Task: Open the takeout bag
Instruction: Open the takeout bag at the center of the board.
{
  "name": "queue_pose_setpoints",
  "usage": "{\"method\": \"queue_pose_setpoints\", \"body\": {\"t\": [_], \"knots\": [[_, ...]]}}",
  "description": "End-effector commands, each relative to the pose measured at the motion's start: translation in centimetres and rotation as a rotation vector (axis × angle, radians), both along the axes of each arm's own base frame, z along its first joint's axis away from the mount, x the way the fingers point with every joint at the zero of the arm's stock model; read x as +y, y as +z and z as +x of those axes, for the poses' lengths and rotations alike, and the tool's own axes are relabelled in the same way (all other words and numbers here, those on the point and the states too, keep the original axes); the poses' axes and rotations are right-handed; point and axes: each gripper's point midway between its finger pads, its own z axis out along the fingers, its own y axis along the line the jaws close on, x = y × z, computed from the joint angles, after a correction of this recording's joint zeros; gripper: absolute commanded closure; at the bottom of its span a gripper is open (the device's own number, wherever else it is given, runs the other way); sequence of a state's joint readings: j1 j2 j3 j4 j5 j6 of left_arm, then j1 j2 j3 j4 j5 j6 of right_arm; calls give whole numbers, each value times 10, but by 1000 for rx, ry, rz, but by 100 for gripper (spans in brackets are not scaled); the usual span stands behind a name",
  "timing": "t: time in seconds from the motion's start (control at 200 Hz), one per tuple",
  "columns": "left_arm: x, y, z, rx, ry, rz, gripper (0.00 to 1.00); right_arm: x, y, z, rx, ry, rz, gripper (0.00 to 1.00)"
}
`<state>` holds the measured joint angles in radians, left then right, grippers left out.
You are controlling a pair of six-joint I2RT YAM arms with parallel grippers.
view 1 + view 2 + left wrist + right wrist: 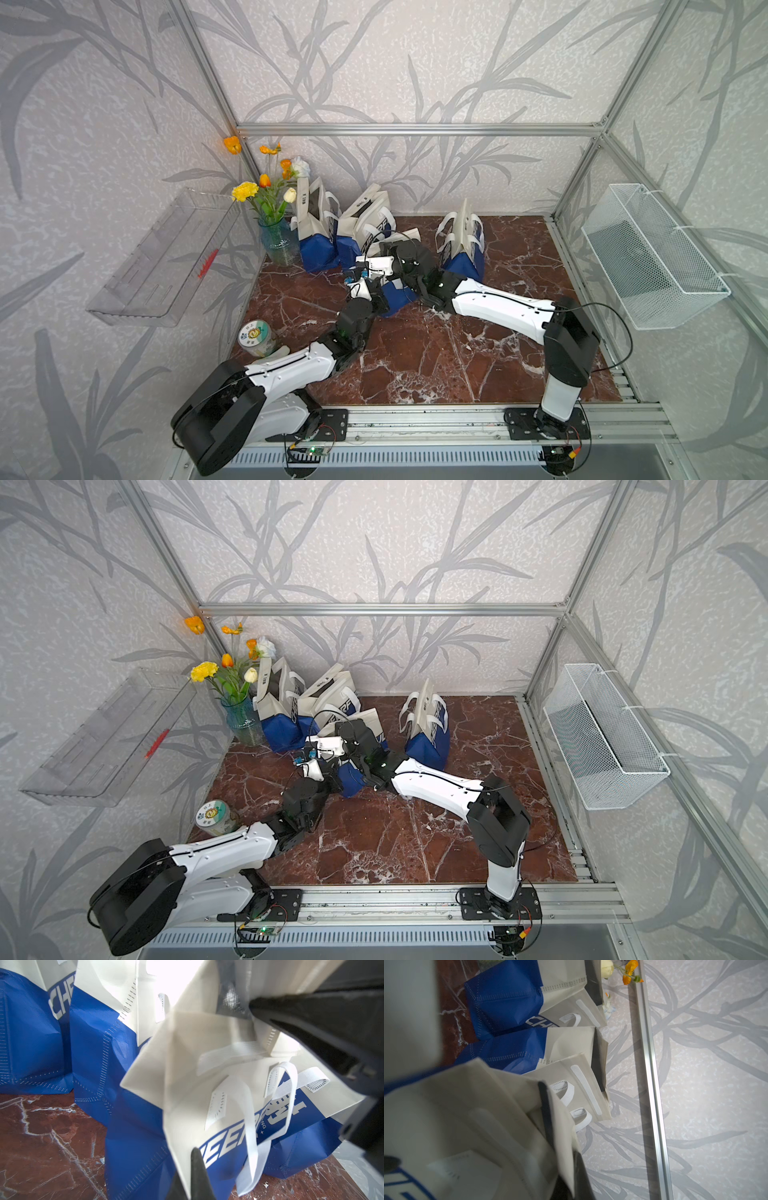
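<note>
Mid-counter (457, 365), just in front of the spare bags (320, 237) at the back, sits the bag (399, 297) that's being worked on. Left tool (186, 1185) is clenched on the near cream lip of the mouth, with fabric pinched between its fingers (197, 1167). Right tool (572, 1188) is clamped down too, and from its wrist view it looks like it has the opposite lip, dark lining and all. So the bag sits between the two tools, each on its own side of the mouth.

My take on this step: pull the two lips apart slow and level, in roughly opposite directions, without lifting much. The bag looks light and floppy, so I'd guess it could tip or drag into its neighbours. Also watch that the loose handles (253, 1126) don't snag.
</note>
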<state>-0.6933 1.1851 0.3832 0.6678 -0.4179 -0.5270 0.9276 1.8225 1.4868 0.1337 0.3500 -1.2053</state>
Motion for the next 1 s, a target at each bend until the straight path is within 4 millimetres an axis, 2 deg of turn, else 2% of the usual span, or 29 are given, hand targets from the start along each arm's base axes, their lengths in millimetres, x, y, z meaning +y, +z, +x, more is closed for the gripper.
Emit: {"method": "queue_pose_setpoints", "body": {"t": [0.0,0.195,0.375,0.44,0.5,0.53,0.54,0.605,0.815,1.0], "knots": [[19,-67,-23,196,1,173,100,-27,58,3,6,-63,21,100],[22,-65,-28,190,-10,190,100,-33,60,6,147,-107,94,100],[23,-59,-29,180,-12,189,100,-34,61,-3,238,-105,193,100],[22,-56,-29,174,-14,180,100,-36,59,-7,274,-112,238,88],[21,-54,-28,174,-11,175,100,-38,59,-12,307,-115,297,70],[21,-52,-27,174,-10,172,100,-37,49,-14,333,-116,314,63],[21,-52,-27,173,-9,170,100,-41,59,-18,326,-110,339,60],[17,-48,-25,172,-16,159,100,-45,59,-26,334,-94,419,52],[9,-40,-21,162,-38,144,100,-52,20,-47,375,-39,441,51],[9,-37,-20,159,-37,145,100,-50,2,-54,417,-17,430,52]]}}
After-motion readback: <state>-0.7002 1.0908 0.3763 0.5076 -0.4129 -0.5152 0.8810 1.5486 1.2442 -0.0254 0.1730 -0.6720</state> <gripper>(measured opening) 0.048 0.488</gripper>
